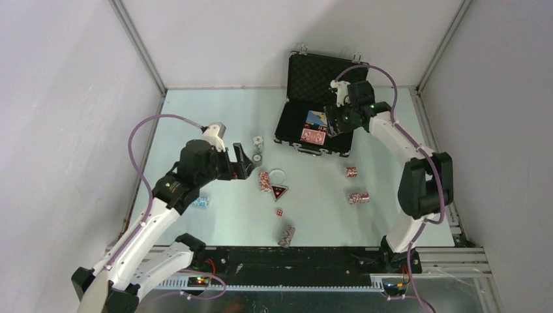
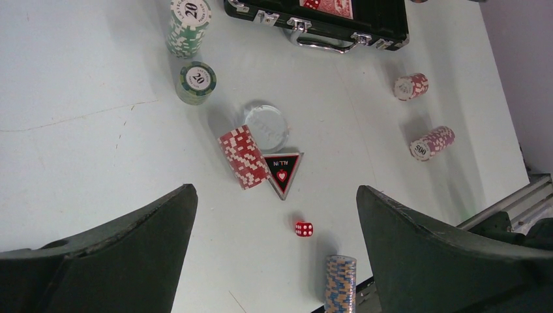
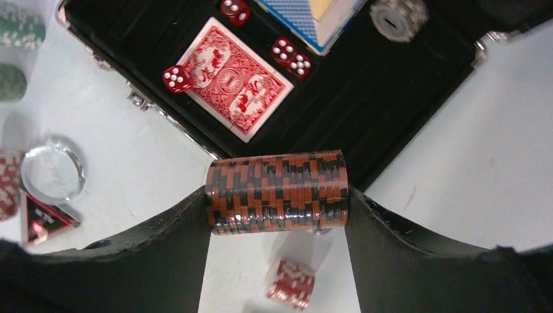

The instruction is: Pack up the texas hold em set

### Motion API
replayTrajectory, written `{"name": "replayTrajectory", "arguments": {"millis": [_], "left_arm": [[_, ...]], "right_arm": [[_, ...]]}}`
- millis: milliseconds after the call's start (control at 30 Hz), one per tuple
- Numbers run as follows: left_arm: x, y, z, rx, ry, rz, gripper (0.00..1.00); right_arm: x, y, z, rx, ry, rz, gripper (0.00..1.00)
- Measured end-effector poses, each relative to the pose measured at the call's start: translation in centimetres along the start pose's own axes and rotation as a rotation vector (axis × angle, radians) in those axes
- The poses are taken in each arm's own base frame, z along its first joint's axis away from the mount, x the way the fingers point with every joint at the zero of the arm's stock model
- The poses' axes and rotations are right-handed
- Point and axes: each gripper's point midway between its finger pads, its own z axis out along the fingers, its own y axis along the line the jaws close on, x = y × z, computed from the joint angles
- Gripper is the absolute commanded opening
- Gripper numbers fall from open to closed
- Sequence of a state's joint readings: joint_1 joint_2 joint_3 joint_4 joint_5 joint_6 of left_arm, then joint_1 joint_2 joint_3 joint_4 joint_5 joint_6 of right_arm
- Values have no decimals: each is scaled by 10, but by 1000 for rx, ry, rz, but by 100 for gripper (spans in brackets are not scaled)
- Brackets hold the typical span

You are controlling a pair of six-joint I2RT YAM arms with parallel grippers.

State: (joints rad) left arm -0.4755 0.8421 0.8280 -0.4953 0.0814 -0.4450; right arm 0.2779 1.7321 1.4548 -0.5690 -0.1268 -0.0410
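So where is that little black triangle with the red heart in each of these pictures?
Top external: triangle token a little below picture centre, just under the clear round disc.
Left wrist: triangle token at picture centre, below the disc.
Right wrist: triangle token at the far left edge, low, below the disc.
Shared landmark: that clear disc, right beside it in all three.

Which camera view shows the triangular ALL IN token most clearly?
The left wrist view: the triangular token lies whole and close, its lettering readable. The top external view shows it small; the right wrist view catches it only blurred, near the left edge.
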Motion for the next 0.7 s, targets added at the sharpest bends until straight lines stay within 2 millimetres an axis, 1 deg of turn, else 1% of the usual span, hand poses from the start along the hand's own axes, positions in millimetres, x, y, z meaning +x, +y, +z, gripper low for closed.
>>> {"name": "replayTrajectory", "arguments": {"millis": [67,167,200,300,333,433,533,567,667,700], "left_arm": [[0,0,0,1,0,0,100],[-7,-3,0,4,-8,1,100],[-10,-5,0,5,-13,2,100],[-20,-9,2,9,-27,3,100],[-22,-9,3,6,-30,4,100],[-26,-8,8,-8,-28,6,100],[-31,-7,13,-23,-25,19,100],[-33,-7,14,-27,-25,23,100],[-39,-6,18,-40,-26,37,100],[-41,-6,20,-46,-25,40,100]], "right_arm": [[0,-3,12,-54,2,-46,46],[6,-8,24,-139,4,-115,44],[7,-10,26,-167,0,-142,43],[7,-14,29,-241,-24,-236,37],[7,-16,30,-257,-34,-271,36],[4,-23,32,-279,-49,-390,32],[-2,-28,38,-292,-54,-499,27],[-2,-31,41,-297,-53,-533,24],[5,-37,49,-327,-35,-617,22],[11,-42,51,-333,-20,-637,22]]}}
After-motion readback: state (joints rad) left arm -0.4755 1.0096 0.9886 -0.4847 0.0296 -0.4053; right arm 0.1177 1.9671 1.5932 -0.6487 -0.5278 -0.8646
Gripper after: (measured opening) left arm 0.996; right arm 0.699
